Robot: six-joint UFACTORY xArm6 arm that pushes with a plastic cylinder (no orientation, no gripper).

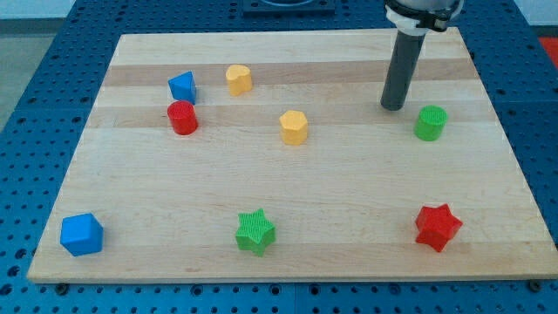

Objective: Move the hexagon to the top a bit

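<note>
Hexagon, yellow, is sitting mid-counter, well apart from my tip, which is resting at the view's upper right beside the green cylinder. There is no gripper, only a rod, so nothing is being grasped. I am judging the tip should be circling below the hexagon, then nudging it gently toward the view's top. No writing is showing.

You see my tip on the wooden board at the view's upper right, just left of the green cylinder. The yellow hexagon block lies mid-board, well left of my tip. Further left, the yellow heart block, blue triangle block and red cylinder cluster. Along the bottom, left to right, sit the blue cube, green star block and red star block.
</note>
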